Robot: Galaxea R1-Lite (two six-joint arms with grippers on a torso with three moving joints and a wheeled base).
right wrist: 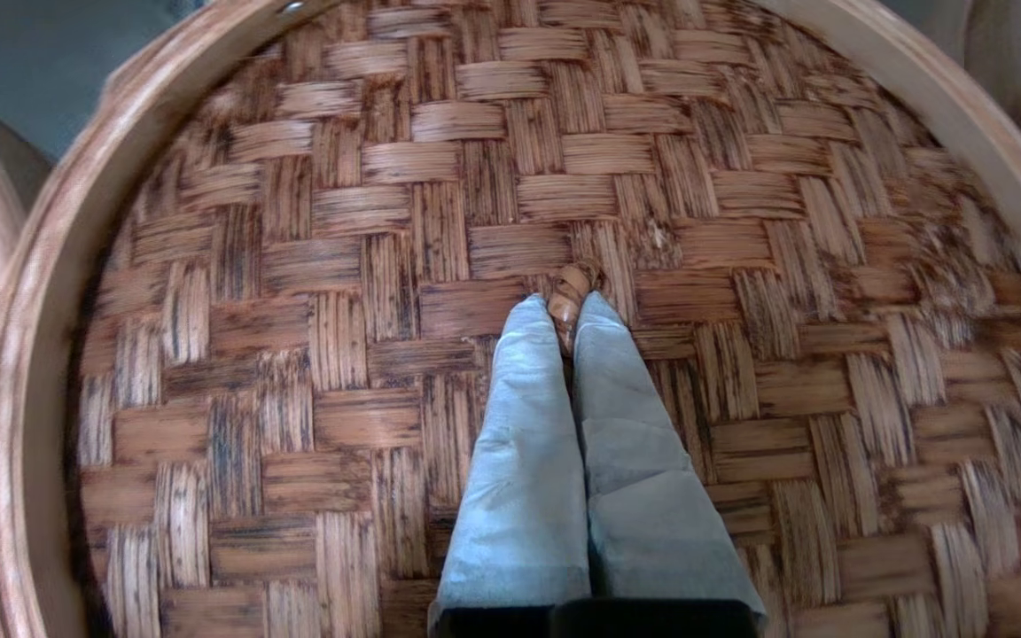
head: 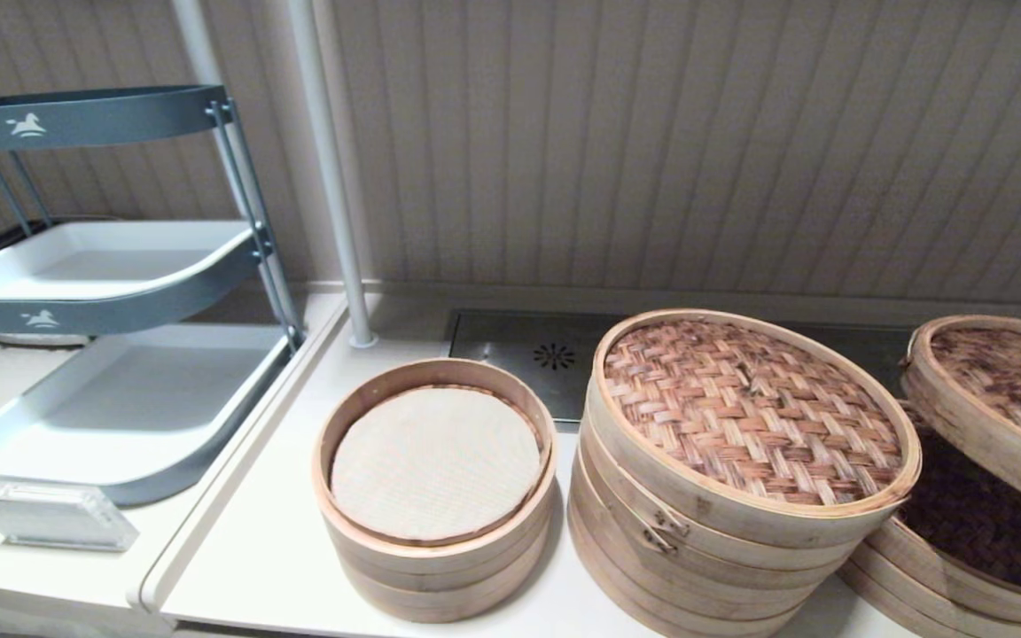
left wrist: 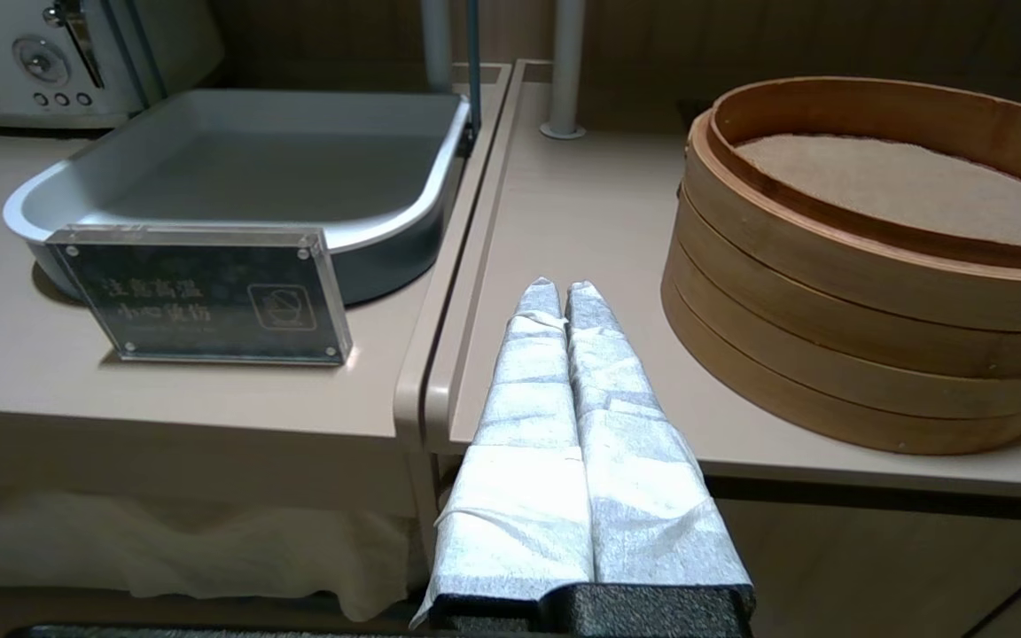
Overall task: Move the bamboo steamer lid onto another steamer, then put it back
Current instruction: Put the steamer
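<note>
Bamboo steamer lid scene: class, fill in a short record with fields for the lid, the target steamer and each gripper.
lid: bamboo steamer lid, tilted, raised above the lower wide steamer
grip: right gripper shut on the lid's centre loop
target: tallest steamer, its paler woven top still on
left gripper: shut, holding nothing, by the cloth-lined steamer

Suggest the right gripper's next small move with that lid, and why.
Probably carry it toward the robot's left, over the tall clasped steamer. The right gripper is shut on the centre loop of the dark-weave bamboo steamer lid, which in the head view hangs tilted, lifted off its dark-lined base and not yet above the tall stack. The left gripper sits shut at the counter edge.
</note>
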